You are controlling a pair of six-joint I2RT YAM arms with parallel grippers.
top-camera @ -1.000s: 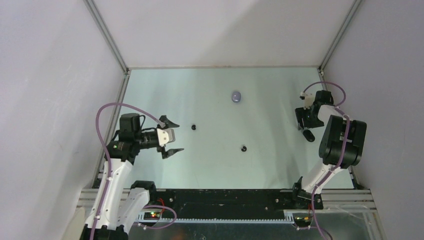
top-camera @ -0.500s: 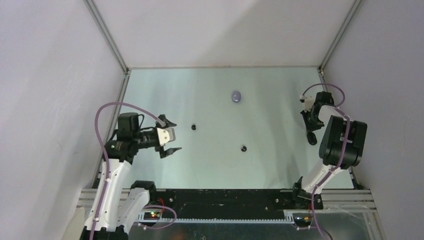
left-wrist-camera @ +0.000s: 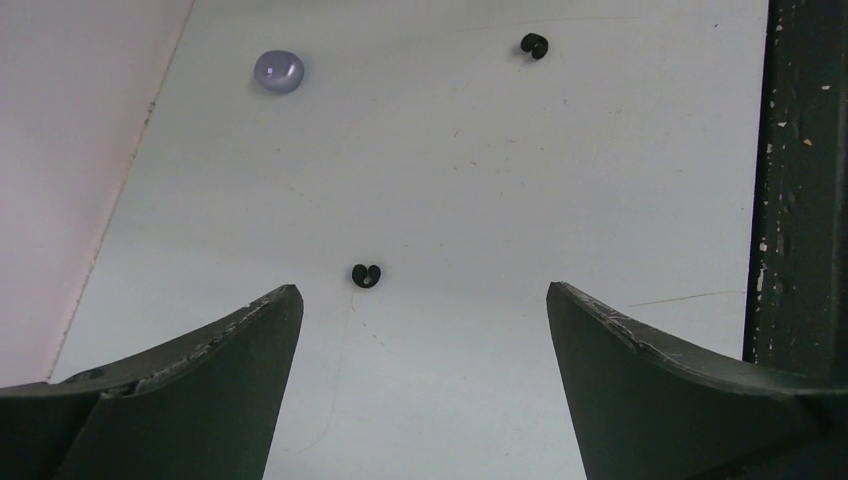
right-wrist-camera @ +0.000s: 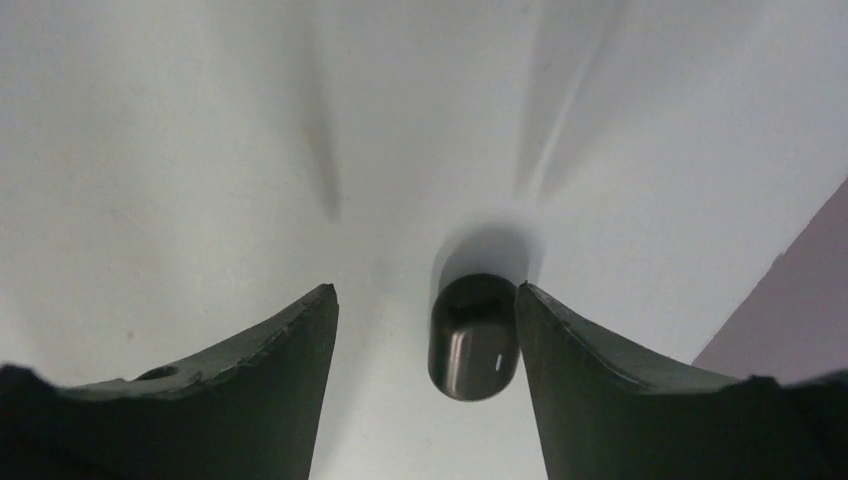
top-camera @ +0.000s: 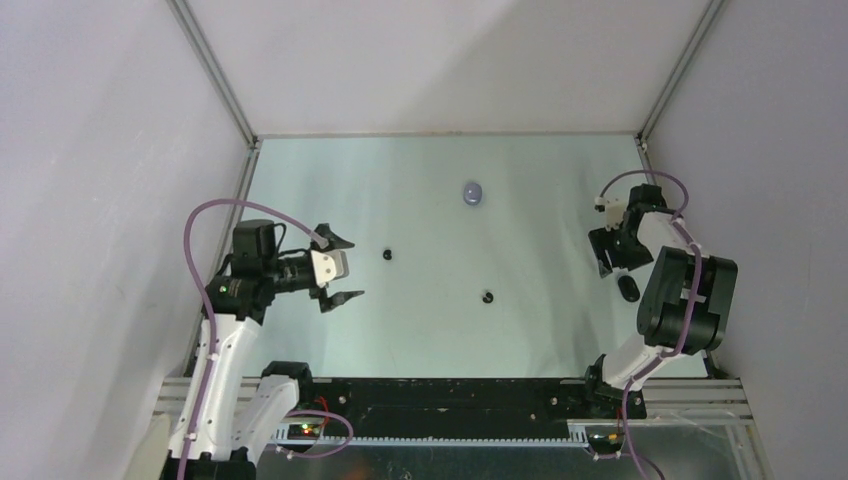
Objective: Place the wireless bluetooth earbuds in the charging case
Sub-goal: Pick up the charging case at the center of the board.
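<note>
The case (right-wrist-camera: 472,340) is glossy black plastic, the table (right-wrist-camera: 200,150) smooth and matt

1. From where I stand, no word, brand name or number can be read anywhere.
2. The dark case (right-wrist-camera: 472,338) carries one short white dash on its face. It is a bare mark, not a letter or digit I can make out.
3. The purple case (left-wrist-camera: 279,71) looks plain and glossy, and is too small to show any print.
</note>
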